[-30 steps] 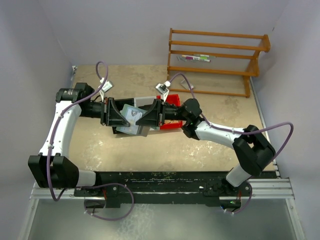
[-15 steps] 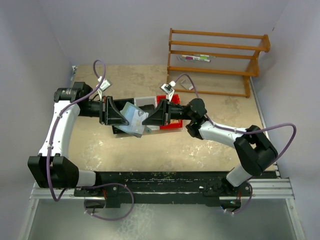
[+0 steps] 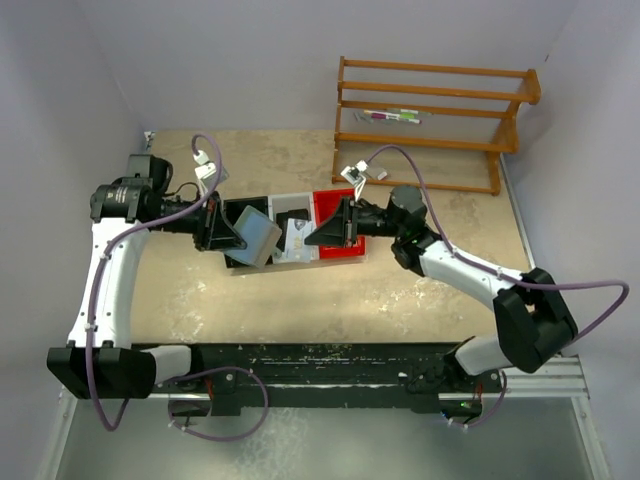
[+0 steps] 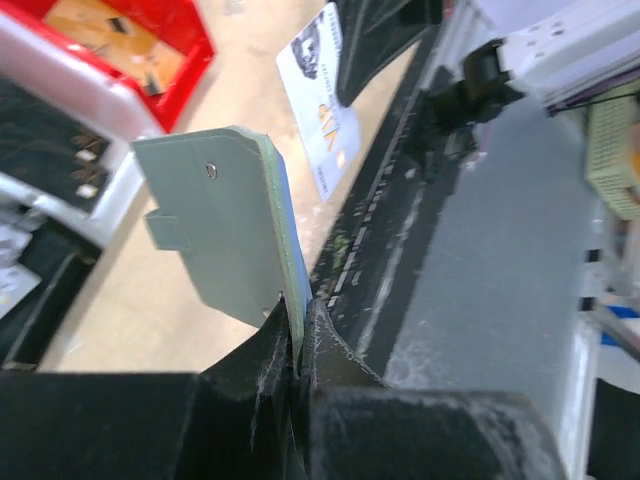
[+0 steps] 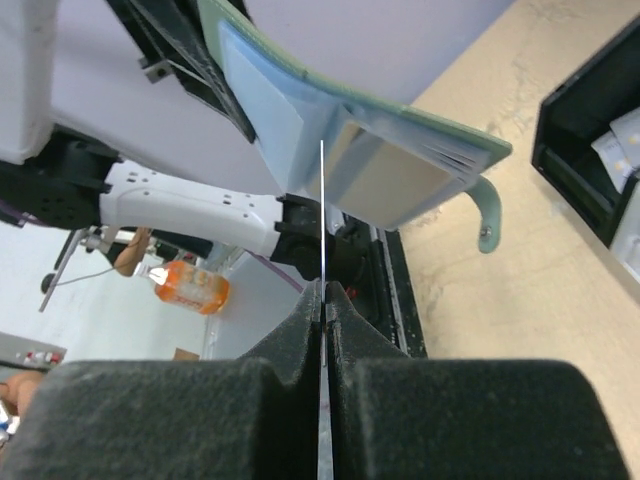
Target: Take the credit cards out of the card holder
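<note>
A: You had your left end effector [image 4: 297,322] pinched shut on the bottom edge of the grey-green card holder [image 4: 215,215]. In the top view it hung left of centre, lifted off the bench [image 3: 300,300] and tilted, over the black bin [image 3: 250,207] as that camera saw it.

B: Agreed. And your right end effector [image 5: 325,300] was closed tight on one credit card [image 3: 294,238]. It was so thin that your right wrist camera showed it only as an edge-on line rising up the middle of the frame.

A: From your left wrist camera that card showed at the top centre, white with an orange-yellow mark, beyond the holder and apart from it.

B: So you had one card out. Light blue cards [image 5: 265,110] were tucked in the holder, at the upper left of your right wrist view.

A: From above, your two end effectors faced each other near the middle. The held card lay between them, just right of the holder, over the pale bin [image 3: 292,203]. The red bin [image 3: 327,200] sat right of that.
</note>
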